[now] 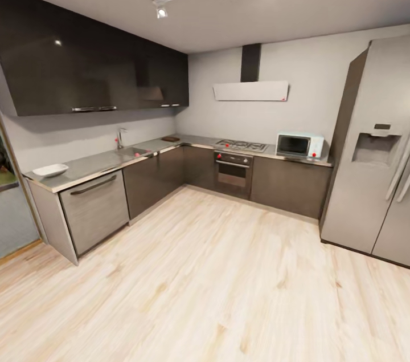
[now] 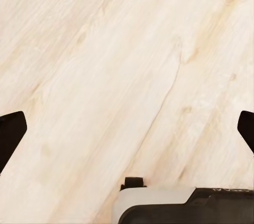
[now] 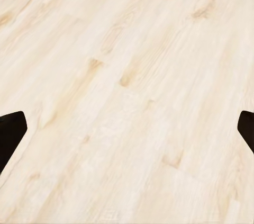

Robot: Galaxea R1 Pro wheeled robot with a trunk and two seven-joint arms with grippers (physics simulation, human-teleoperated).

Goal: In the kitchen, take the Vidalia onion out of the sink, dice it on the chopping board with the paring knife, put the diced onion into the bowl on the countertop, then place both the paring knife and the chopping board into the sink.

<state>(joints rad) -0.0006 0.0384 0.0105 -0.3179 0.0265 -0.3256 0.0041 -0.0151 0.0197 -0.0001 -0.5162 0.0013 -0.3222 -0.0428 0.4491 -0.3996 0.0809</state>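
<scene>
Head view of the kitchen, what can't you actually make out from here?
- Inside of the sink: far off and seen at a shallow angle, so no onion can be told.
- Chopping board: just a small dark patch; no knife can be made out near it.
- Bowl: its contents are too small to tell.
- Left claw and right claw: fingertips cut off by the wrist views' edges.

Left gripper (image 2: 127,128) fingers (image 2: 11,131) spread wide, right gripper (image 3: 127,128) fingers (image 3: 10,131) likewise, both empty

The grey countertop (image 1: 97,163) runs along the wall and turns the corner; on it sit the white bowl (image 1: 50,170), the dark chopping board (image 1: 170,138), and a microwave (image 1: 299,145); the sink (image 1: 134,151) is set into it.
</scene>
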